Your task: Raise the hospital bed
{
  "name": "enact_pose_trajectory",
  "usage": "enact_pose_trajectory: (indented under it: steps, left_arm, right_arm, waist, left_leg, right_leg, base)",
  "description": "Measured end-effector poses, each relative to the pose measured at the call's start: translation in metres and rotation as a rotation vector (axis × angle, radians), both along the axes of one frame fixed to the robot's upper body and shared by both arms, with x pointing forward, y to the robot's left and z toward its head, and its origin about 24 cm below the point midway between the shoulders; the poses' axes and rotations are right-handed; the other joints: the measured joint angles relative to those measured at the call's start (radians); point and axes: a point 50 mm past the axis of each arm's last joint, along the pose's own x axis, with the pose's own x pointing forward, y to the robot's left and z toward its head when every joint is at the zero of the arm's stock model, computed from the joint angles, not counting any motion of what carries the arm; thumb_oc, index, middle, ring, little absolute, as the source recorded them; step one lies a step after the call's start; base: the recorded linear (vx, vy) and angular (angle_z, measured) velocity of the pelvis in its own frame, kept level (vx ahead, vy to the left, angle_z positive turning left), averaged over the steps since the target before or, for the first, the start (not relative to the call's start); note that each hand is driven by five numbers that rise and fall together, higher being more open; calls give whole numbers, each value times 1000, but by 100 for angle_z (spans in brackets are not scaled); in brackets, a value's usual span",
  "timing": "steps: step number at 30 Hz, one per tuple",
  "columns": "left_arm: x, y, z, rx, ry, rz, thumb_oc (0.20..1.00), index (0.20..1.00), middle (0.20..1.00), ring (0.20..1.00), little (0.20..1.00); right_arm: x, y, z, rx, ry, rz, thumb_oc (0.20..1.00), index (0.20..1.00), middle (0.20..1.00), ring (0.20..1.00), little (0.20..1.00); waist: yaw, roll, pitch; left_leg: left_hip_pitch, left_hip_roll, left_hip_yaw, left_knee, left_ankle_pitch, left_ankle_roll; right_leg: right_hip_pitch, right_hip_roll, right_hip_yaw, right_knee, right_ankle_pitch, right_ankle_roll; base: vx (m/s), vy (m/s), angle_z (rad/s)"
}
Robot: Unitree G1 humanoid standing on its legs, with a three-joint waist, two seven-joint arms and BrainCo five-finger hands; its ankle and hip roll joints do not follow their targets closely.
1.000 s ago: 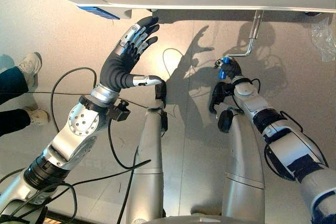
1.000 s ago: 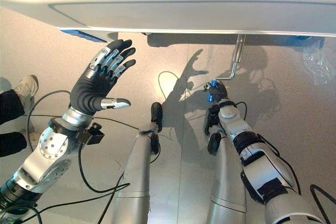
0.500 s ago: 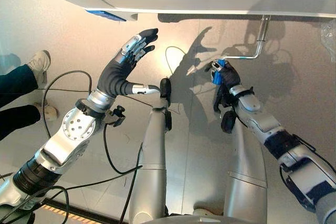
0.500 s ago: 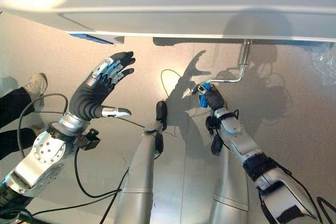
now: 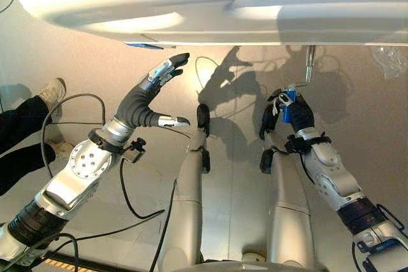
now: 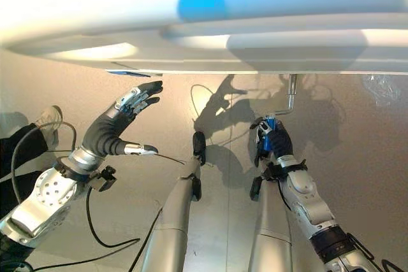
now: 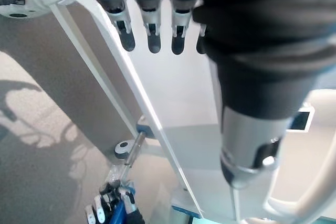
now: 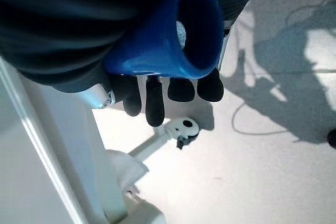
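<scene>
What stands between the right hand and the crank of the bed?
Nothing visible does. The right hand already has its fingers curled round the blue handle of the crank under the bed. The left hand hangs open, apart from the bed.

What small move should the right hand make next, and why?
Probably keep turning the crank. The right hand is closed on its blue grip below the bed, and the left hand is open and holds nothing.

Glossy white bed frame [image 5: 191, 4], blue plastic crank handle [image 5: 287, 105].
</scene>
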Motion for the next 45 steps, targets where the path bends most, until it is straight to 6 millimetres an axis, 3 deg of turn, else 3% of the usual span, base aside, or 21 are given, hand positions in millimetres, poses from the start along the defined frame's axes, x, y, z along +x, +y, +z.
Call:
enact_pose_trajectory:
  steps: [10, 28, 38, 45]
  left_arm:
    - [-2, 2, 2, 12, -34, 10, 1000, 1000, 1000, 1000, 1000]
    - [-4, 7, 6, 0, -52, 14, 1000, 1000, 1000, 1000, 1000]
    - [-4, 5, 7, 29, -40, 3, 1000, 1000, 1000, 1000, 1000]
    - [-5, 4, 8, 85, -28, -17, 1000, 1000, 1000, 1000, 1000]
  right_arm:
    - [-10, -14, -12, 61, 30, -80, 200, 200, 200, 200, 200]
    - [-12, -29, -26, 45, 63, -224, 200, 200, 200, 200, 200]
    - [-5, -63, -48, -121, 120, -449, 200, 200, 200, 200, 200]
    - [0, -75, -52, -146, 148, -494, 200, 200, 200, 200, 200]
  waist:
    - [-5, -18, 11]
    - [-7, -30, 17]
    - [-19, -55, 16]
    - [-17, -59, 15]
  left_leg:
    - [103, -2, 12, -84, 19, 5]
    - [163, -5, 17, -106, 23, 10]
    - [254, -14, 25, -156, 39, 18]
    - [271, -17, 24, -156, 44, 19]
  right_leg:
    - [96, 3, 0, -81, 23, 7]
    - [162, 1, 1, -114, 34, 14]
    - [257, -2, 0, -173, 57, 25]
    - [276, -3, -1, -173, 60, 26]
  base:
    - [0, 0, 0]
    - [9, -20, 0]
    - [-2, -10, 0]
    - [3, -3, 1]
